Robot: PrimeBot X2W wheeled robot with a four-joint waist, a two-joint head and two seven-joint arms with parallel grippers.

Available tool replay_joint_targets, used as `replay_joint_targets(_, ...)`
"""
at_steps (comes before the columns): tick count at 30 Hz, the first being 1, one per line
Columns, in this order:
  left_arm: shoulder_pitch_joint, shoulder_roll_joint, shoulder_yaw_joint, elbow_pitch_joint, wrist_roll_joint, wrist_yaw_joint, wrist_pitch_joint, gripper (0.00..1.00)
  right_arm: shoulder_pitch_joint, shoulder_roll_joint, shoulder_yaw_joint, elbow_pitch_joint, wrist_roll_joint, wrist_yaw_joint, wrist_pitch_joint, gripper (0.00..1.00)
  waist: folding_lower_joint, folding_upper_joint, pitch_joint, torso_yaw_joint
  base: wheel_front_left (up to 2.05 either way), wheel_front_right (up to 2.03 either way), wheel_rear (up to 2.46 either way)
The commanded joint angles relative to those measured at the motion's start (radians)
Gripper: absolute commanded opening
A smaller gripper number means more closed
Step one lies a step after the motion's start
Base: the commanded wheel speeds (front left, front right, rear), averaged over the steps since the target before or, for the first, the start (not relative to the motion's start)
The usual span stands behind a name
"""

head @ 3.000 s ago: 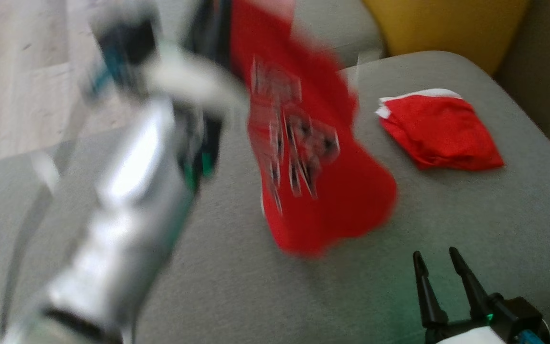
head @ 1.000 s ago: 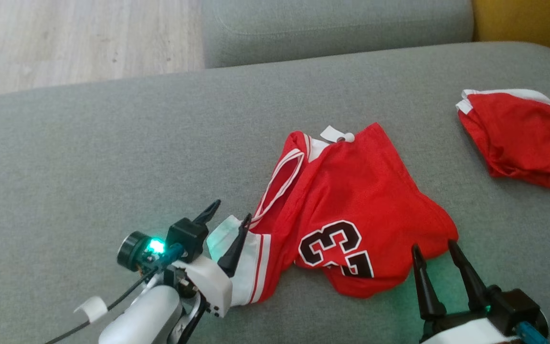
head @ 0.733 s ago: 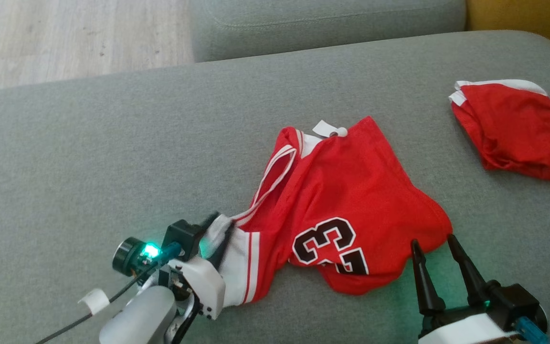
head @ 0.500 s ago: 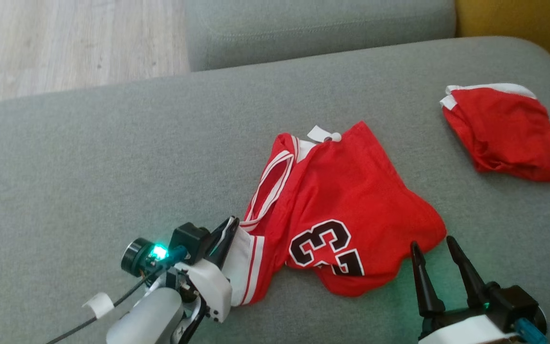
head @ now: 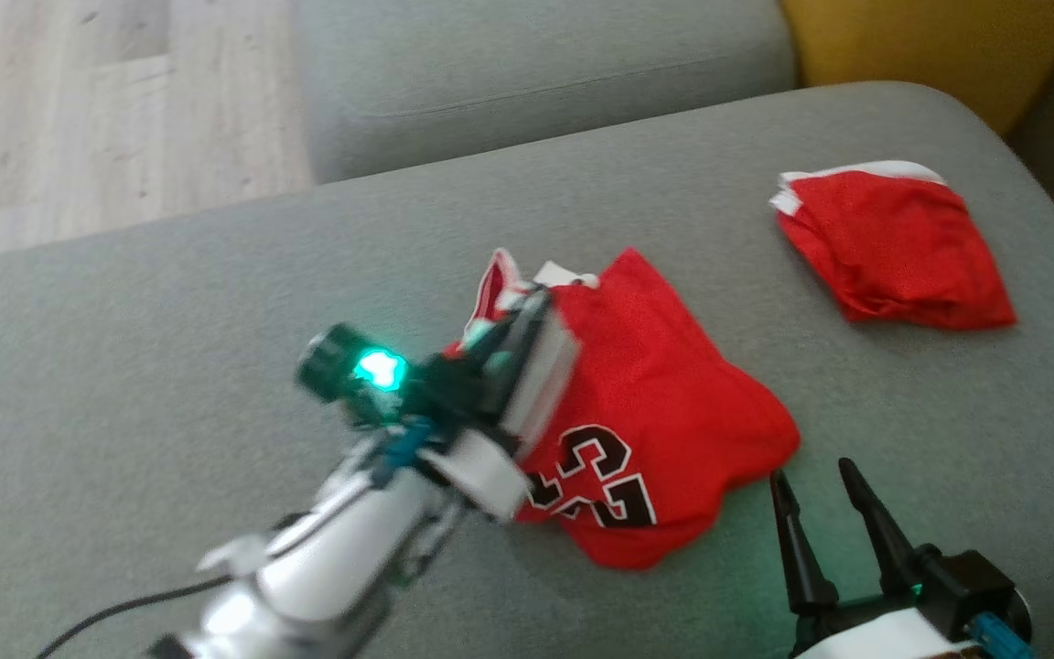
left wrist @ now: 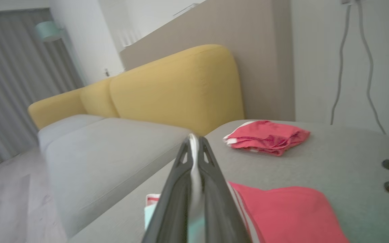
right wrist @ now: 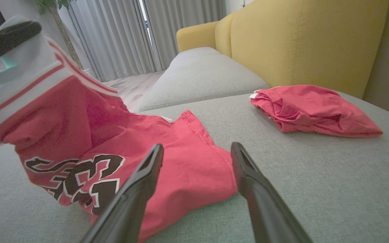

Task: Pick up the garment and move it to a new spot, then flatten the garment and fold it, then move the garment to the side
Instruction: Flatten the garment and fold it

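A red jersey point(head: 673, 394) with black number 23 and white-striped trim lies crumpled on the grey sofa seat point(head: 170, 329). My left gripper point(head: 527, 316) is shut on the jersey's white hem and holds that edge raised above the seat. In the left wrist view white cloth is pinched between the closed fingers point(left wrist: 194, 148), with the jersey point(left wrist: 282, 216) below. My right gripper point(head: 809, 471) stands open, just short of the jersey's near right edge and apart from it. In the right wrist view its gripper point(right wrist: 197, 147) points at the jersey point(right wrist: 167, 158), whose lifted hem point(right wrist: 29, 77) hangs at upper left.
A second red garment point(head: 893, 247), folded, lies at the seat's far right. A yellow backrest point(head: 911, 46) rises behind it. Another grey seat point(head: 527, 73) adjoins at the back, with wooden floor point(head: 79, 110) to the left. The seat's left half is bare.
My left gripper closed on the white hem, then lifted it up and back over the jersey. The right gripper has stayed put. The head camera has shifted.
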Motion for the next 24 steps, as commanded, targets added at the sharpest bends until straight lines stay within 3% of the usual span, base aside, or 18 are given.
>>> replay_joint_targets(1, -0.048, -0.011, 0.016, -0.023, 0.014, 0.006, -0.011, 0.00, -0.022, -0.006, 0.030, -0.027, 0.008, -0.001, -0.011, 1.00, 0.0000, 0.0000, -0.002, -0.021, 0.00, 0.00, 0.00)
replay_joint_targets(6, -0.014, -0.120, -0.087, 0.052, 0.013, -0.048, -0.027, 0.00, -0.029, -0.006, 0.044, -0.028, 0.012, -0.001, -0.011, 1.00, 0.0000, 0.0000, 0.009, -0.059, 0.00, 0.00, 0.00)
replay_joint_targets(10, 0.043, -0.154, -0.173, 0.103, -0.013, -0.091, -0.040, 0.00, -0.033, -0.006, 0.037, -0.035, 0.016, -0.001, -0.011, 1.00, 0.0000, 0.0000, 0.025, -0.071, 0.00, 0.00, 0.00)
replay_joint_targets(11, 0.058, -0.157, -0.190, 0.107, -0.024, -0.099, -0.044, 0.12, -0.033, -0.006, 0.035, -0.036, 0.016, -0.001, -0.011, 1.00, 0.0000, 0.0000, 0.028, -0.070, 0.00, 0.00, 0.00)
replay_joint_targets(12, 0.073, -0.159, -0.206, 0.109, -0.038, -0.110, -0.045, 0.79, -0.032, -0.006, 0.031, -0.038, 0.017, -0.001, -0.011, 1.00, 0.0000, 0.0000, 0.030, -0.068, 0.00, 0.00, 0.00)
replay_joint_targets(13, 0.086, -0.160, -0.219, 0.101, -0.057, -0.122, -0.047, 1.00, -0.031, -0.006, 0.026, -0.041, 0.018, -0.001, -0.011, 1.00, 0.0000, 0.0000, 0.033, -0.064, 0.00, 0.00, 0.00)
replay_joint_targets(16, 0.102, -0.160, -0.245, 0.049, -0.116, -0.126, -0.051, 1.00, -0.026, -0.006, 0.009, -0.046, 0.025, -0.001, -0.011, 1.00, 0.0000, 0.0000, 0.039, -0.047, 0.00, 0.00, 0.00)
replay_joint_targets(24, 0.057, -0.141, -0.260, -0.033, -0.125, -0.062, 0.003, 1.00, -0.024, -0.006, 0.008, -0.047, 0.030, -0.001, -0.011, 1.00, 0.0000, 0.0000, 0.034, 0.004, 0.00, 0.00, 0.00)
